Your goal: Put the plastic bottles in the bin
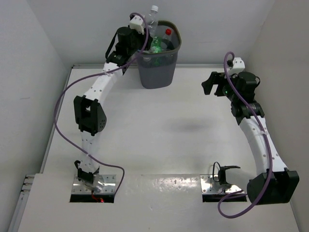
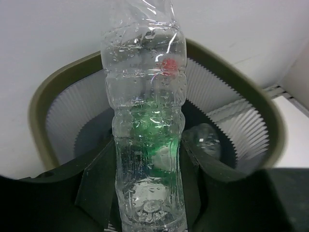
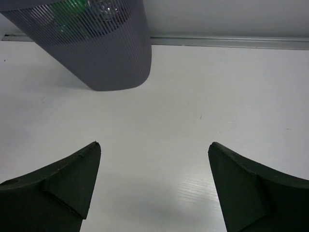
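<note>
The clear bottle (image 2: pixel 147 145) I'm carrying hangs over the near-left part of the bin's (image 2: pixel 251 96) mouth and isn't dropped yet. My left gripper (image 2: pixel 147 179) is clamped round its lower body, a finger pressed on each side.

Progress looks pretty far along to me. In the bin I can already see a green bottle (image 1: pixel 155 46), a red-capped bottle (image 1: pixel 167 33) and, in the left wrist view, at least one more clear one (image 2: pixel 205 140) lying low against the right wall. I can't count what's underneath those. From above I don't see any loose bottles on the table (image 1: pixel 159 135), so my guess is this is the last one. All that's left is to let it go, and maybe push it a bit further over the middle first.

On direction, the bottle's long axis runs roughly upright, across the way the fingers point. The white cap end points up from the gripper, and from above it sticks out past the bin's far-left rim. I read it as roughly cap-up and leaning toward the back wall, but I can't tell the exact tilt.

The right gripper (image 3: pixel 154 183) hovers over bare table to the right of the bin, jaws spread wide and holding nothing.
</note>
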